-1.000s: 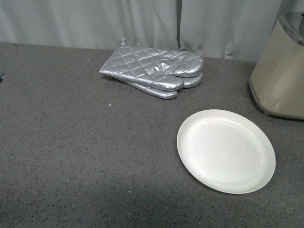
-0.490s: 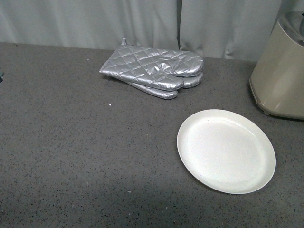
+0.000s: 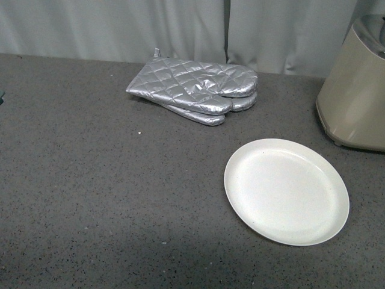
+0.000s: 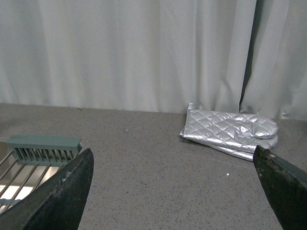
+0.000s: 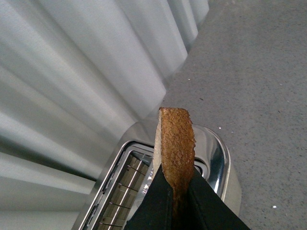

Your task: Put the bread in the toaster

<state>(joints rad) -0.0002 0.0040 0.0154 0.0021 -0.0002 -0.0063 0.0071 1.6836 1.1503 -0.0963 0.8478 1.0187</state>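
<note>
The toaster (image 3: pixel 356 90) is cut off by the front view's edge.

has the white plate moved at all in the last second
No. In the front view the white plate sits in the same spot relative to the silver oven mitts and the toaster as in both earlier pictures.

1. Stacked silver quilted oven mitts (image 3: pixel 195 90) lie on the grey speckled worktop (image 3: pixel 90 180) near pale curtains (image 3: pixel 120 27).
2. An empty cream plate (image 3: pixel 286 191) sits nearer, well apart.
3. A green wire rack (image 4: pixel 33 155) shows in the left wrist view.
</note>
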